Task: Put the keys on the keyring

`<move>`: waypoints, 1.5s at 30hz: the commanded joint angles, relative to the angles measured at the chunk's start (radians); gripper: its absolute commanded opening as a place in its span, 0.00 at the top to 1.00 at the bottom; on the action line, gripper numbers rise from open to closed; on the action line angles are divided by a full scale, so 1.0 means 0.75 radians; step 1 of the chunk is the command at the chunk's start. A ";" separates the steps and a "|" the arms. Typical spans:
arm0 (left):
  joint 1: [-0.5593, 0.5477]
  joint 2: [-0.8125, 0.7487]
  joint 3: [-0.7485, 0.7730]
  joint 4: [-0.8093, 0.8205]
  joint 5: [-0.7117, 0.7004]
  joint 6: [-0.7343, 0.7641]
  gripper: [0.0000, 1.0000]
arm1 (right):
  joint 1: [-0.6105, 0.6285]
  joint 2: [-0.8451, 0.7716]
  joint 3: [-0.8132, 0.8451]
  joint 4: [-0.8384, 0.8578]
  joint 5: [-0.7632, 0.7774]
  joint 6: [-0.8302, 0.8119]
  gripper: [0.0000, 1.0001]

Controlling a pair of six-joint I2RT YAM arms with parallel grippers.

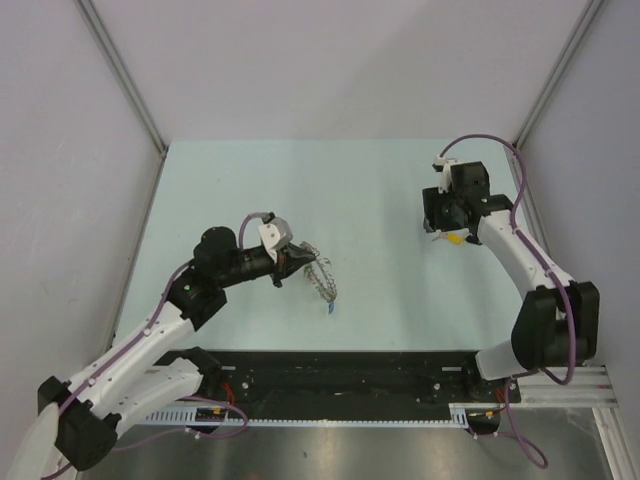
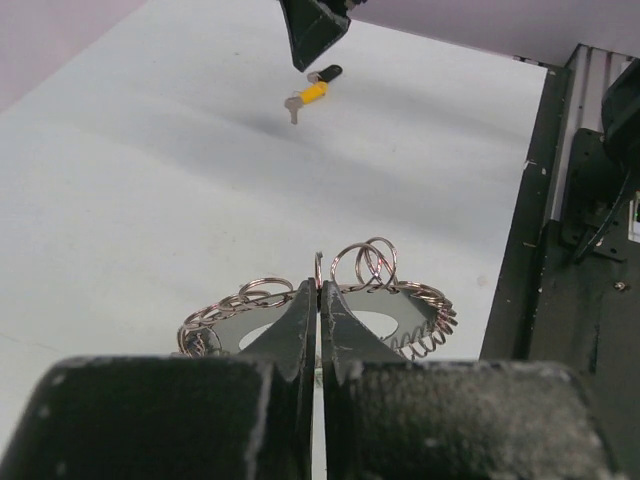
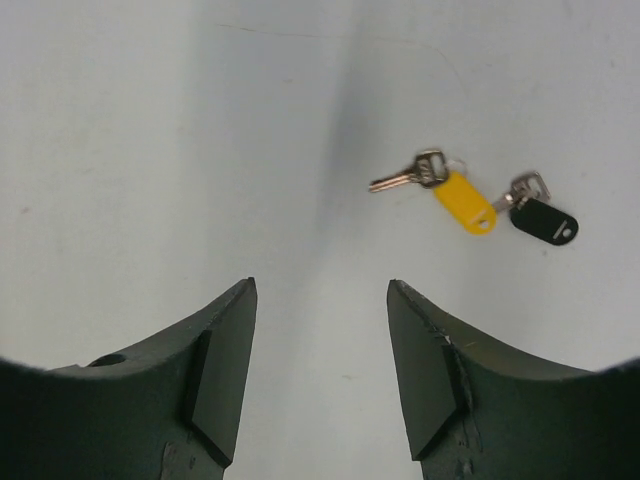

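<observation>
Now the left end effector (image 2: 320, 297) is clenched on the keyring (image 2: 405, 322) mid-counter (image 1: 380, 190). The right end effector (image 3: 320, 300) is released, with the yellow and black keys (image 3: 465, 203) lying just ahead, off to its right.

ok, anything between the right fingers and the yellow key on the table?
Nothing visible. The right gripper has its fingers open over bare table. The yellow key lies flat ahead, off to one side. The black key sits beside it on the far side, not in the path.
</observation>
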 commanded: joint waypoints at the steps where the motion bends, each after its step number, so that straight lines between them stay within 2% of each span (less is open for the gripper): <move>1: 0.007 -0.110 0.050 -0.051 -0.082 0.054 1.00 | -0.100 0.124 -0.005 0.126 0.080 0.099 0.41; 10: -0.028 -0.155 0.054 -0.139 -0.236 0.144 1.00 | -0.241 0.387 -0.003 0.308 0.039 0.075 0.42; 17: -0.051 -0.155 0.054 -0.145 -0.258 0.165 1.00 | -0.298 0.500 0.001 0.416 0.000 0.024 0.42; 26: -0.053 -0.161 0.050 -0.143 -0.260 0.175 1.00 | -0.335 0.600 0.016 0.349 -0.127 0.060 0.42; 29: -0.055 -0.169 0.045 -0.139 -0.254 0.173 1.00 | -0.313 0.590 0.016 0.296 -0.147 0.060 0.48; 33: -0.055 -0.181 0.043 -0.135 -0.258 0.173 1.00 | -0.262 0.560 -0.003 0.249 -0.103 0.105 0.62; 36: -0.055 -0.195 0.043 -0.131 -0.262 0.173 1.00 | -0.200 0.511 -0.056 0.236 -0.084 0.158 0.69; 43: -0.063 -0.228 0.037 -0.125 -0.264 0.171 1.00 | -0.017 0.378 -0.240 0.216 -0.033 0.295 0.74; 45: -0.065 -0.234 0.035 -0.123 -0.266 0.171 1.00 | 0.059 0.343 -0.317 0.218 -0.015 0.406 0.78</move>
